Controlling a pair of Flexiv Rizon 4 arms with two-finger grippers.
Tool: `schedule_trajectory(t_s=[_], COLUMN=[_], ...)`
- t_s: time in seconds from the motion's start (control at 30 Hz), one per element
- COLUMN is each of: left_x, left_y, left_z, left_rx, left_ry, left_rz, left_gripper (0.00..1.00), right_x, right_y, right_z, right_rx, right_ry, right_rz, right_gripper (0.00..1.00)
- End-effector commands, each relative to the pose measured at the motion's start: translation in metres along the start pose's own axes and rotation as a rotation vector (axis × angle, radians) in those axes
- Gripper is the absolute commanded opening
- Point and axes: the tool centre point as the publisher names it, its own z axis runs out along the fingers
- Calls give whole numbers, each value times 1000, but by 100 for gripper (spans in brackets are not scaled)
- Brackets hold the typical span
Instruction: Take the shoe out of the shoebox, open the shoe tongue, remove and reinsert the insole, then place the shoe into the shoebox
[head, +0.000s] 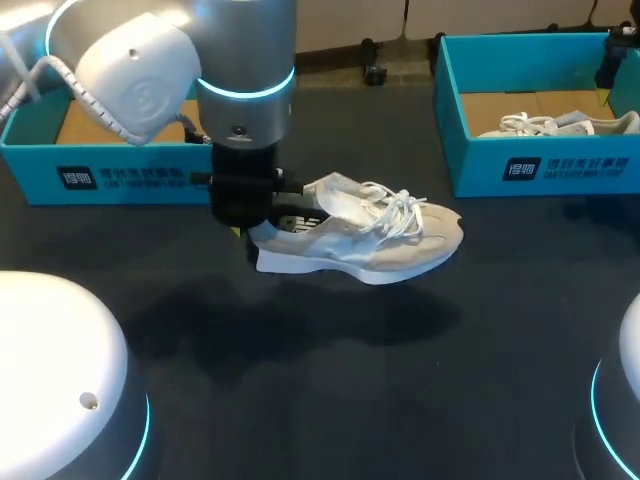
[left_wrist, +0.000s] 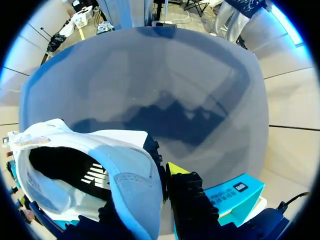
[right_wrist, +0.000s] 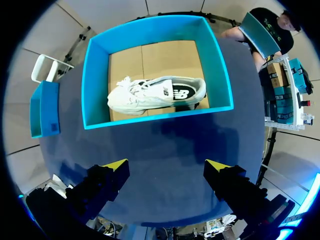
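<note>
Black cloth covers the table (head: 330, 400), and a soft shadow lies on it under the shoe (head: 370, 235). That shoe is beige and white with a pale sole. It hangs a little above the table near the middle, lying level, heel toward my left arm and toe toward the right. Its white laces (head: 395, 210) sit in a loose tangle over the tongue.

The left gripper (head: 248, 232) comes straight down on the heel and is clamped on the heel collar. In the left wrist view one yellow fingertip (left_wrist: 176, 170) presses the outer side of the heel, while the other finger is hidden by the shoe. The same view looks into the shoe's mouth, where a dark insole (left_wrist: 65, 167) with white print lies flat inside.

The right gripper (right_wrist: 167, 172) hovers above the table with its fingers spread wide and nothing between them.

Farther back, the left shoebox (head: 110, 175), teal with a brown cardboard floor, stands behind the left arm. At the far right stands the right shoebox (head: 560, 165), also teal. A second shoe (head: 560, 123), white, stands upright inside it.
</note>
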Motion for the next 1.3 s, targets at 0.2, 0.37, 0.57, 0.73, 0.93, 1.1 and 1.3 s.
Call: schedule_trajectory(t_s=[0.2,0.37,0.57,0.73,0.93,1.1,1.3], left_x=[-1,-11,-26,-38,-49,-54,-58], left_y=[-6,-19,-22,-23,-23,-23,-23], left_z=[15,34,60,77,99,115,129], left_rx=[8,13,17,21,24,31,58], left_ry=[-8,-21,-2,10,8,13,8], left_rz=[-20,-6,-40,-45,-49,-56,-40], left_gripper=[0,0,0,0,0,0,0], right_x=[0,0,0,0,0,0,0], right_y=[-1,-1,-1,-1,-1,-1,-1], right_z=[0,0,0,0,0,0,0], right_rx=[-3,-3,-3,-3,-3,-3,-3], right_ry=[-1,-1,-1,-1,-1,-1,-1], right_rz=[1,1,1,1,1,1,1], right_gripper=[100,100,100,100,100,100,100])
